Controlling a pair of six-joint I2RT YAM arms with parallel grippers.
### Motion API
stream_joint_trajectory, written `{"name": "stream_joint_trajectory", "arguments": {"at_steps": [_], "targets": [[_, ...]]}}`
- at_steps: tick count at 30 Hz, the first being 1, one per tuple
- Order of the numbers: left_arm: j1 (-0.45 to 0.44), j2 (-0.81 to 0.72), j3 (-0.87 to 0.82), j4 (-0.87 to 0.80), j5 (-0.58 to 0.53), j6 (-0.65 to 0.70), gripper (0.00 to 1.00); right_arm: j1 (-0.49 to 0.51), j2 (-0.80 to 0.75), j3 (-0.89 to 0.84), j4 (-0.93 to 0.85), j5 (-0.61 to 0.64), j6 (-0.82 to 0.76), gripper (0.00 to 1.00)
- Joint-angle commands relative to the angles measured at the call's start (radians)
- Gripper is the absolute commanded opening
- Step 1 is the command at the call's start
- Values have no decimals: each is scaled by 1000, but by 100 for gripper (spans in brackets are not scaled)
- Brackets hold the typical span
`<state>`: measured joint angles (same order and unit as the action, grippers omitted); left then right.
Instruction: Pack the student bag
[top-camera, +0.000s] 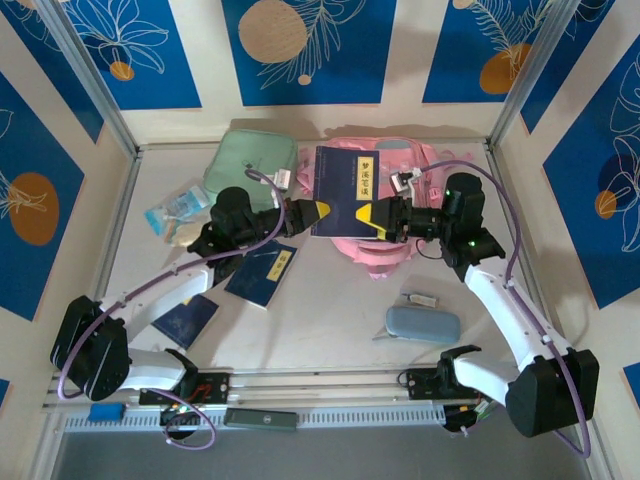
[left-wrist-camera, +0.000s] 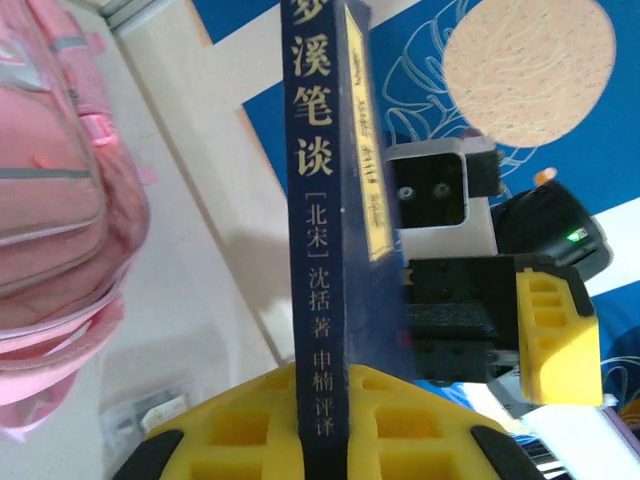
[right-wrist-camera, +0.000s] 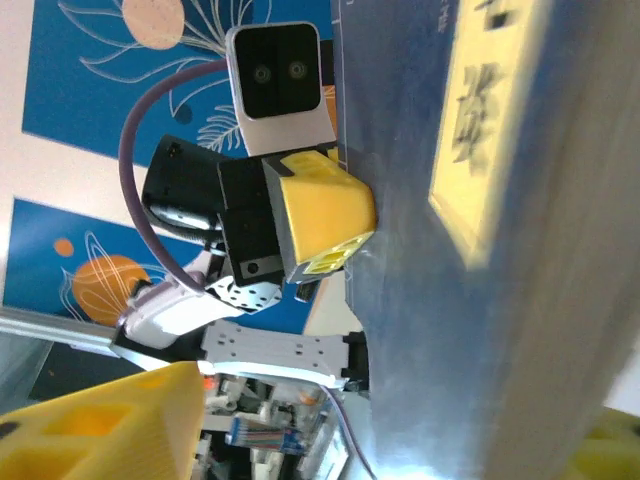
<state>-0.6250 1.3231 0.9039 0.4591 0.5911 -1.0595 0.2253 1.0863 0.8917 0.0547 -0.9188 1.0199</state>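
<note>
- Yellow fingers (left-wrist-camera: 250, 430) of the left tool (top-camera: 318, 211) clamp the navy book (top-camera: 345, 190) by its spine.
- Right tool (top-camera: 365, 218) is closing on the book's opposite edge, above the student bag (top-camera: 420, 160).

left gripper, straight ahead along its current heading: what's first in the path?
The left gripper points rightward, already clamped on the dark blue book. Beyond the book, the first thing in line looks like the right gripper at the book's opposite edge; depth between them is unclear.

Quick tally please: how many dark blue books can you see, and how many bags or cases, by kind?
Dark blue books: 3 (held, table, near left arm)
Pink student bag: 1
Mint green case: 1
Blue-grey case: 1
Total: 6
</note>
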Motion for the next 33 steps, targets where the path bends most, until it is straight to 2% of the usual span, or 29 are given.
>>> {"name": "stream_joint_trajectory", "arguments": {"at_steps": [1, 3, 6, 9, 11, 13, 16, 21, 23, 28, 33], "targets": [[-5, -27, 60, -120, -30, 107, 0, 15, 5, 46, -95, 9, -60, 53], [-6, -29, 56, -103, -26, 109, 0, 15, 26, 59, -121, 9, -77, 47], [-7, -25, 63, -136, -29, 132, 0, 14, 44, 83, -197, 47, -122, 32], [-6, -19, 70, -160, -32, 152, 0, 14, 51, 101, -253, 70, -171, 12], [-7, -10, 89, -188, -26, 165, 1, 10, 61, 125, -311, 83, -213, 5], [-10, -5, 98, -189, -7, 184, 18, -1, 59, 145, -394, 114, -259, 0], [-9, -12, 130, -282, -31, 293, 31, -52, 39, 148, -461, 128, -293, 0], [-8, 44, 265, -612, -179, 652, 42, -141, 4, 165, -655, 194, -415, 0], [-9, 99, 319, -689, -195, 764, 44, -200, -12, 153, -708, 219, -430, 0], [-30, 258, 437, -738, -218, 986, 52, -343, -65, 90, -750, 248, -435, 0], [-71, 433, 576, -778, -237, 1179, 61, -445, -76, 71, -803, 321, -428, 0]]}}
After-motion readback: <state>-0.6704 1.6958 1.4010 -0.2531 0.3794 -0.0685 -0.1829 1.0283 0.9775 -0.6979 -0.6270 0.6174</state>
